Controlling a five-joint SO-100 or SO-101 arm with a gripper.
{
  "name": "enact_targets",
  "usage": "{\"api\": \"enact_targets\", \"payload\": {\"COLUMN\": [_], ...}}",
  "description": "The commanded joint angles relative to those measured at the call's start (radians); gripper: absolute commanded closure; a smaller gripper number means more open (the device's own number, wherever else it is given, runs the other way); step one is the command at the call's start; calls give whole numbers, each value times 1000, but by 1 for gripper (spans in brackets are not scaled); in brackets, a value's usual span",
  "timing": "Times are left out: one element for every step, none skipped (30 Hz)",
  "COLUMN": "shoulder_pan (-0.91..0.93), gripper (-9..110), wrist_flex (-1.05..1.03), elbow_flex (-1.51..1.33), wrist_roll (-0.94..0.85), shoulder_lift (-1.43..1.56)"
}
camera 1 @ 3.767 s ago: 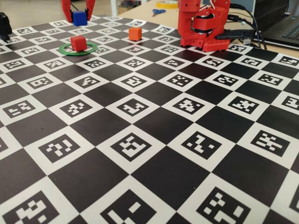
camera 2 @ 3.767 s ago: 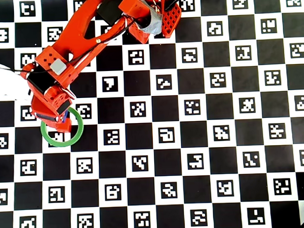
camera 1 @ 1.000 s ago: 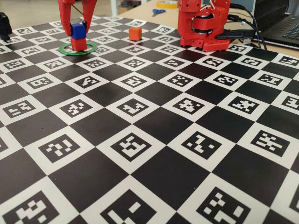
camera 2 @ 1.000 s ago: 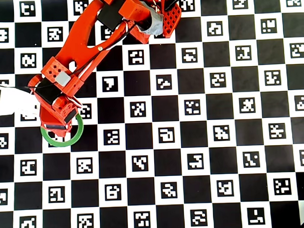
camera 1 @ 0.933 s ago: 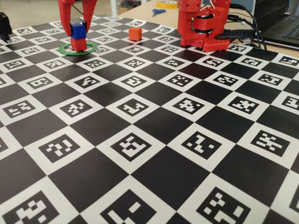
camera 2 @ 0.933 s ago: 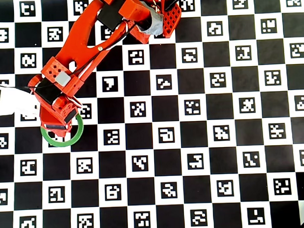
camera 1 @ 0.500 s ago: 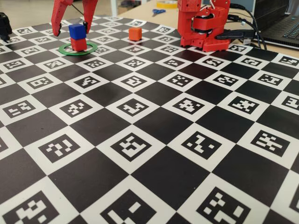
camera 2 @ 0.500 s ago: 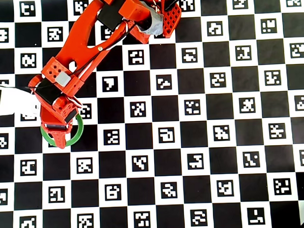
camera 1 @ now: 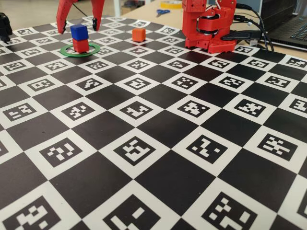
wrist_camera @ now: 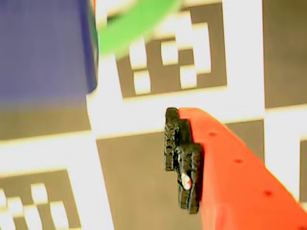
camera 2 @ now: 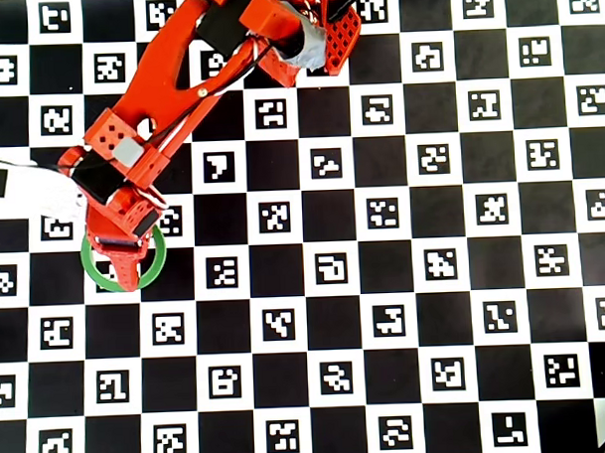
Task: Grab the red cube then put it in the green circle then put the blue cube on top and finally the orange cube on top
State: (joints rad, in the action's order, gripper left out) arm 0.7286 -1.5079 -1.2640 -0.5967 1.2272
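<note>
Since the earlier frames, the claw [camera 1: 78, 26] has spread its jaws wide around the blue cube [camera 1: 79, 32], which it previously clamped; it now holds nothing, and its two fingers straddle the stack with a visible gap on either side in the fixed view. The blue cube rests on the red cube [camera 1: 80, 45], and the red cube sits inside the green circle [camera 1: 94, 49] on the checkered desk [camera 1: 158, 143]. The wrist view shows the blue cube [wrist_camera: 45, 48] at 10 o'clock, an arc of the green circle [wrist_camera: 136, 24] at 12 o'clock, and one finger [wrist_camera: 225, 167] at 5 o'clock, apart from the cube. In the overhead view the claw [camera 2: 120, 261] covers the stack, with only the green circle [camera 2: 157, 266] visible around it. Judged from this layout, the second placement is complete and the release step is ending. The orange cube [camera 1: 138, 34] stands alone on the desk, at about 3 o'clock from the stack and well apart from it in the fixed view. The next move calls for a vertical retreat that avoids brushing the stack, followed by a traverse to the orange cube with the jaws kept open.
</note>
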Motion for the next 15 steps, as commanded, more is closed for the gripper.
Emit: {"api": "enact_targets", "payload": {"shoulder_pan": [-34,-40,-44,-48,-51,-51,-51,-46,-38,-28,-17,-5,8,20,32], "gripper": [53,53,53,53,53,53,53,53,53,53,53,53,53,53,53], "wrist_flex": [-58,-67,-72,-75,-77,-78,-78,-80,-80,-78,-72,-66,-60,-52,-48], "elbow_flex": [21,12,0,-17,-32,-51,-69,-87,-109,-135,-163,-192,-224,-252,-279], "wrist_roll": [52,64,80,94,106,118,133,149,163,181,202,216,230,250,267], "shoulder_lift": [176,198,224,252,279,305,330,354,380,407,433,460,489,514,538]}}
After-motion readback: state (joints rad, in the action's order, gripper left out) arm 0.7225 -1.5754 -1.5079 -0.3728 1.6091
